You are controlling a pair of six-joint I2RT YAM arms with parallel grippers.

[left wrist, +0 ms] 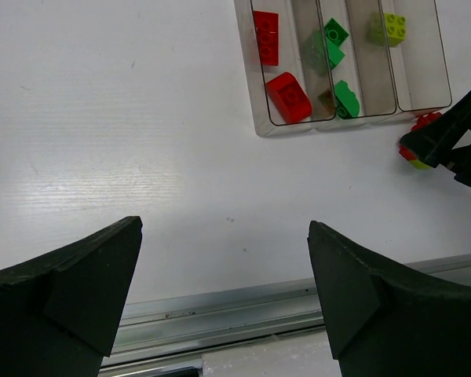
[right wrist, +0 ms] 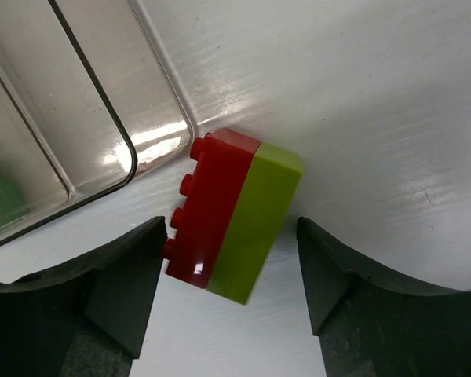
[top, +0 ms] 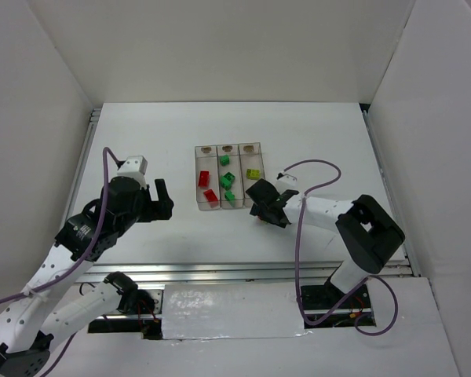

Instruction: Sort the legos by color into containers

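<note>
The three joined clear containers [top: 252, 192] hold two red legos [top: 204, 179] in the left bin, four green ones [top: 227, 180] in the middle and a yellow-green one [top: 253, 173] in the right. A red lego [right wrist: 208, 212] stuck to a yellow-green lego [right wrist: 259, 220] lies on the table just outside the right bin's near corner [right wrist: 78, 94]. My right gripper [right wrist: 231, 236] is open with a finger on each side of this pair; the left finger is almost at the red studs. My left gripper [left wrist: 225, 228] is open and empty, left of the bins [left wrist: 424, 71].
White walls enclose the table on three sides. A metal rail [top: 243, 271] runs along the near edge, also in the left wrist view [left wrist: 235, 310]. The right arm's purple cable [top: 302, 236] loops over the table near the bins.
</note>
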